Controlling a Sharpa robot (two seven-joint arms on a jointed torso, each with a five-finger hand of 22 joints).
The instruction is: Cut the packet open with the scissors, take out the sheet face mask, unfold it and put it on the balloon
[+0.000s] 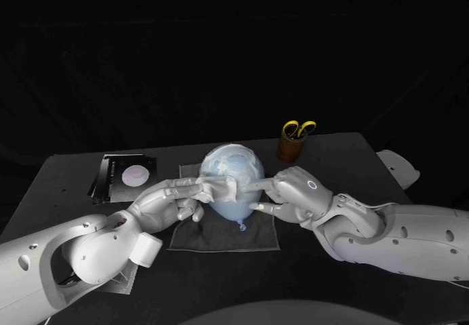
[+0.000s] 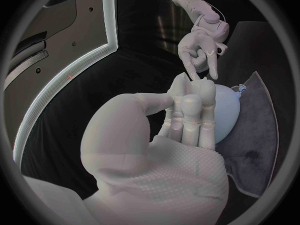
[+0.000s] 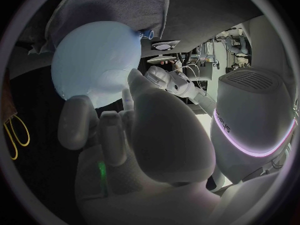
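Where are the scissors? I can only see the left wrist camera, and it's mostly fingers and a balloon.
Observer: The scissors stand handles up in a brown cup on the far side of the table, behind the balloon.
Operator: What about the packet?
Observer: The packet lies flat on the table, on the left arm's side of the balloon.
Operator: Is the mask on yet?
Observer: In the head view, a pale sheet mask drapes over the far half of the balloon. The left hand pinches its near edge, and the right hand reaches in from the other side.
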